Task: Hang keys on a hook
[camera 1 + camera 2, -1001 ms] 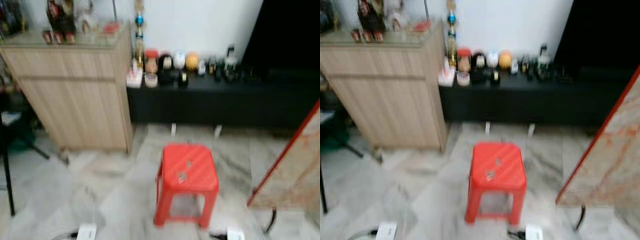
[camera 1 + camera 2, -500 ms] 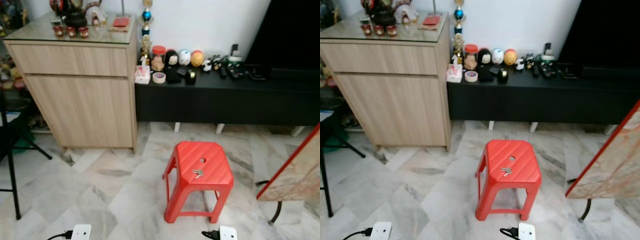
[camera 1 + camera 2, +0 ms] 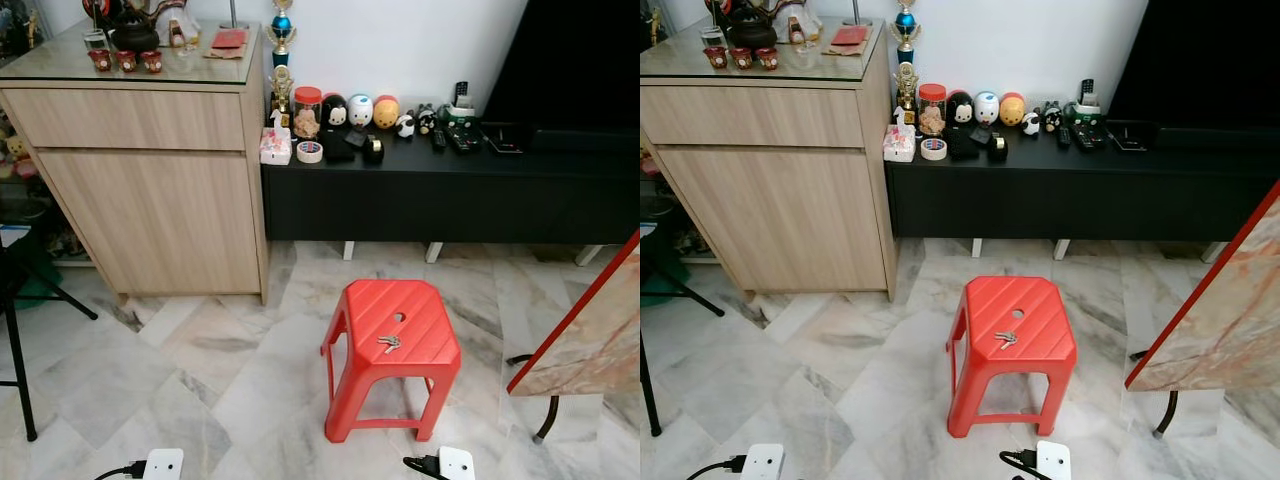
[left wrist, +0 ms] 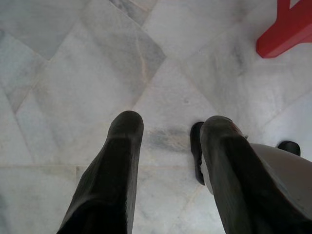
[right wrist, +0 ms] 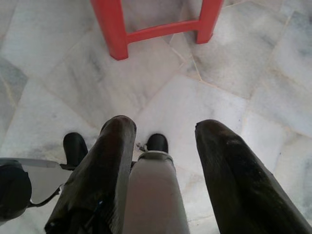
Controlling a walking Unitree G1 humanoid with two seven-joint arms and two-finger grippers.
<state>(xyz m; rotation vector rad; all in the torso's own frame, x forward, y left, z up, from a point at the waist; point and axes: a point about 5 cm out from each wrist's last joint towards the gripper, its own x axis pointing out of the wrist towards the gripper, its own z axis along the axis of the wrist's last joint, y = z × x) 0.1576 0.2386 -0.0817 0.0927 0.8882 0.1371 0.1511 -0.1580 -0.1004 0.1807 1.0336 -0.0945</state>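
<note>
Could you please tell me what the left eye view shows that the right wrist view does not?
The left eye view offers the keys lying on the red stool, the wooden cabinet and the black bench. The right wrist view offers the right tool, open, hanging over the marble floor. Both share the stool and that floor.

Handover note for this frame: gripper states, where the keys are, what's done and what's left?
Left gripper: open, holding nothing, hanging over the marble floor.
Right gripper: open, holding nothing, pointing down at the floor in front of the red stool.
Keys: lying flat on the stool's seat, just below its round hole, untouched.
Hook: I cannot make one out in these views; look for it before moving off.
Done: robot stands facing the stool, with the wooden cabinet and black TV bench beyond.
Left: reach down, pick up the keys, find the hook, hang them.
</note>
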